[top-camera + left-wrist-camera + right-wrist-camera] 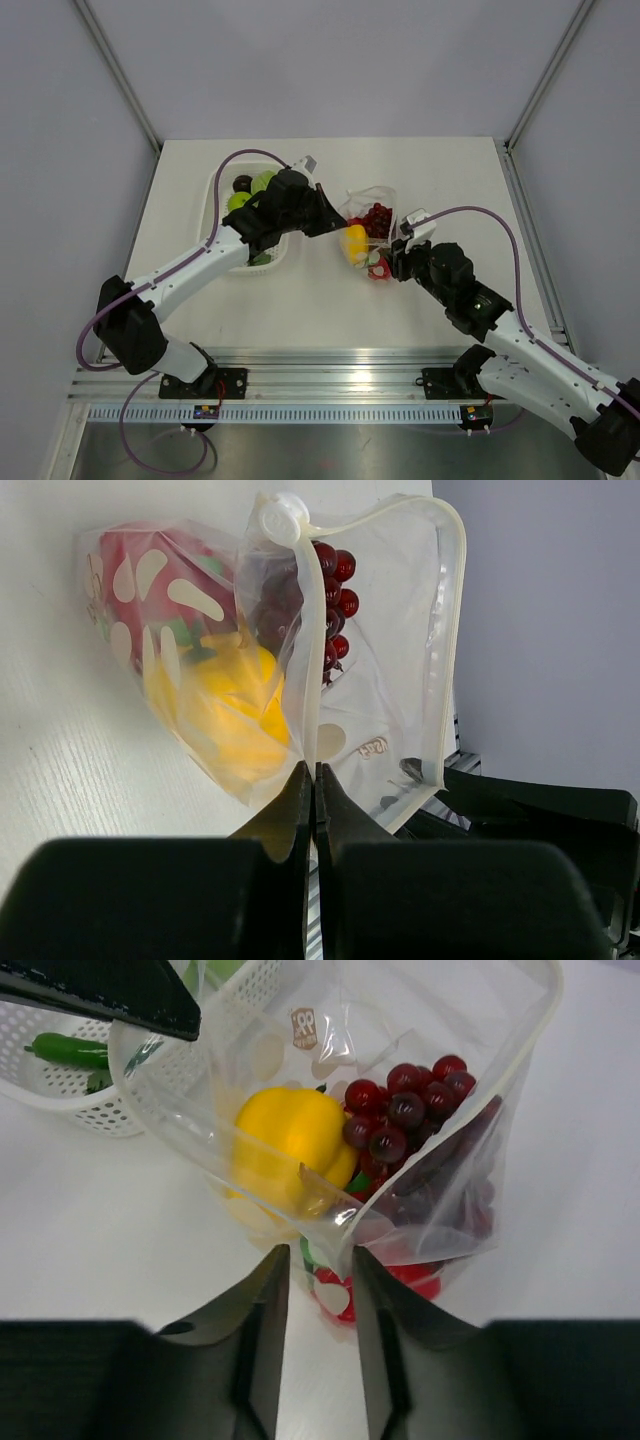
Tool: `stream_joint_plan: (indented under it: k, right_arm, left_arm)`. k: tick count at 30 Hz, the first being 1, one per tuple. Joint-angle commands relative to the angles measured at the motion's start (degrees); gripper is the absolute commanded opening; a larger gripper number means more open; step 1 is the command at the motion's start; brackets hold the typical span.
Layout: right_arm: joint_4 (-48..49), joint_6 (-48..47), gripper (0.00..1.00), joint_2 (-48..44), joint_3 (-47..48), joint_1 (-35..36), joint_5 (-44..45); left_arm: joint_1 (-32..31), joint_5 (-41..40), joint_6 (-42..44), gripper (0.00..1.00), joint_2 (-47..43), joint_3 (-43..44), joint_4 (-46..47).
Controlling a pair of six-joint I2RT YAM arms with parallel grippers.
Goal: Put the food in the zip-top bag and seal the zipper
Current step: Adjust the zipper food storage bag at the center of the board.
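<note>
Quick status from us: the zip-top bag [375,205] is about mid-surface [300,310], a bit toward the far edge and slightly right of centre. Our left end effector [313,780] is pinched tight on the zipper [303,650], with no gap showing between its fingers. The white slider [280,518] sits at the other end of the strip. Through the film we see the yellow pepper [290,1135], the dark red grape bunch [405,1095] and a red piece [150,565] with pale spots. The right end effector [318,1270] shows a narrow gap, its fingers not touching, and a fold of the bag's lower side hangs right at that gap. The white basket [217,195] near the far-left corner holds green pieces [262,182].
</note>
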Motion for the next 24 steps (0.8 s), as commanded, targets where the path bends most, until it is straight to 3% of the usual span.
stream_joint_plan:
  k: [1,7,11,13,14,15,17,19,21,24]
  right_arm:
    - [13.20,-1.83,0.33,1.38,-1.32,0.66,1.78]
    - [21.57,-5.06,0.07,0.07,-4.32,0.66,-0.58]
    - [25.70,-9.73,0.00,0.51,-6.24,0.66,-0.68]
    - [31.48,-12.79,0.00,0.94,-7.56,0.49,-0.33]
    - [32.30,-13.95,0.00,1.38,-7.74,0.14,-0.85]
    - [32.05,-15.61,0.00,2.00,-7.31,-0.91,-2.60]
    - [31.08,-16.42,0.00,3.49,-6.00,-2.23,-5.15]
    - [29.94,-16.42,0.00,3.50,-5.72,-3.46,-8.13]
    - [27.67,-16.42,0.00,2.80,-5.63,-3.64,-9.90]
    - [23.36,-16.42,0.00,1.13,-5.72,-3.82,-11.83]
  left_arm:
    - [-0.08,-0.59,0.23,0.00,-0.38,2.37,2.35]
    - [-0.16,-3.22,-0.65,0.00,-5.20,-1.75,0.95]
    - [-1.56,-5.24,-1.71,0.03,-9.34,-4.74,0.86]
    - [-3.41,-5.68,-2.06,0.17,-10.48,-5.45,0.77]
    - [-4.11,-5.60,-1.71,0.29,-10.92,-5.63,0.77]
    - [-4.99,-5.42,-0.49,0.55,-11.02,-5.20,0.16]
    - [-5.17,-6.03,1.01,0.73,-11.45,-3.97,-3.25]
    - [-5.00,-11.29,4.08,0.81,-12.77,-2.21,-6.07]
    - [-3.42,-14.98,7.95,0.81,-15.84,-0.89,-8.63]
    - [2.35,-11.34,15.67,0.80,-19.10,-1.41,-6.62]
